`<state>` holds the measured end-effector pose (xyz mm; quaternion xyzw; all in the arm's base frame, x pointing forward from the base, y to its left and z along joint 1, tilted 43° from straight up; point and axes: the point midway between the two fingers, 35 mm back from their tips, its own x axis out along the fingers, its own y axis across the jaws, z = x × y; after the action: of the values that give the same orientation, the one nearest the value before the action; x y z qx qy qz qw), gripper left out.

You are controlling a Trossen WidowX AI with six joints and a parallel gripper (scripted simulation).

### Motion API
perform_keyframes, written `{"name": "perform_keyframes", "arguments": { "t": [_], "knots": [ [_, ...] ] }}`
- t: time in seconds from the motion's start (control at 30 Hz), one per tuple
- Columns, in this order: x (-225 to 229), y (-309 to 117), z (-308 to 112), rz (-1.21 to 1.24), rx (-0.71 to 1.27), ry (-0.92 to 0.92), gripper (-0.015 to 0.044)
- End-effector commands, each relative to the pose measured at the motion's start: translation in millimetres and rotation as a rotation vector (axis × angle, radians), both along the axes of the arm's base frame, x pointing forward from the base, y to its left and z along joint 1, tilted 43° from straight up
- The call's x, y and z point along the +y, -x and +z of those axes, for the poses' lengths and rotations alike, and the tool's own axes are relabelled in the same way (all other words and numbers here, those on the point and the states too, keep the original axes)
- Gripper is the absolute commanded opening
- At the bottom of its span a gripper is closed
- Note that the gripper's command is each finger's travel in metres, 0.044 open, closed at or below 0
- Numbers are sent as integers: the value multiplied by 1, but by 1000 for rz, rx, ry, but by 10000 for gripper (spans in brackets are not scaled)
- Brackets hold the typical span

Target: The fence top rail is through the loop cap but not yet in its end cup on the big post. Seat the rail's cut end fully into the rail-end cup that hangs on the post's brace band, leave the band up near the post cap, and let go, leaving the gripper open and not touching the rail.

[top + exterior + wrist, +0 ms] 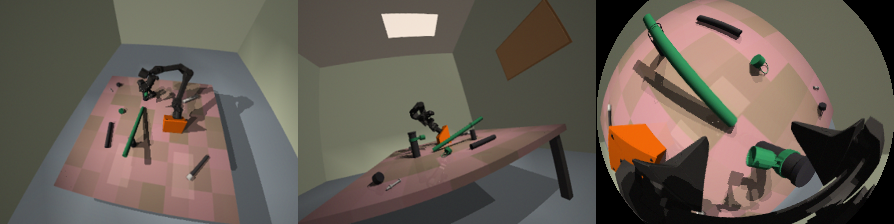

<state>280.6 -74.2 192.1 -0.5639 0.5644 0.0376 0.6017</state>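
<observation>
The green rail (pixel 134 131) (pixel 459 134) (pixel 686 70) slants through the loop cap (pixel 655 31) on the short post (pixel 473 135). Its far end is high; its cut end is low, near the table and apart from the cup. The dark big post (pixel 415 149) (pixel 799 171) stands upright, with the green brace band (pixel 413 139) (pixel 785 163) near its top. The rail-end cup (pixel 423 137) (pixel 760 156) hangs on the band, facing the rail side. My gripper (pixel 750 133) is open and empty, above the post and cup, which it largely hides in the top view.
An orange block (pixel 174 125) (pixel 443 135) (pixel 635 145) is at the arm's base. A small green fitting (pixel 121 111) (pixel 448 150) (pixel 757 61) and a black bar (pixel 109 135) (pixel 483 142) (pixel 719 26) lie beyond the rail. A black knob (pixel 119 84) (pixel 378 178) and a bolt (pixel 393 185) lie near an edge.
</observation>
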Motion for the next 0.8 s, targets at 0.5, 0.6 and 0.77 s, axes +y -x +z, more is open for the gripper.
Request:
{"name": "perform_keyframes", "arguments": {
  "t": [0.5, 0.6, 0.77],
  "knots": [
    [-48, 47, 49, 773, 502, 344, 440],
    [-48, 47, 49, 773, 502, 344, 440],
    [-48, 47, 49, 773, 502, 344, 440]
  ]
}}
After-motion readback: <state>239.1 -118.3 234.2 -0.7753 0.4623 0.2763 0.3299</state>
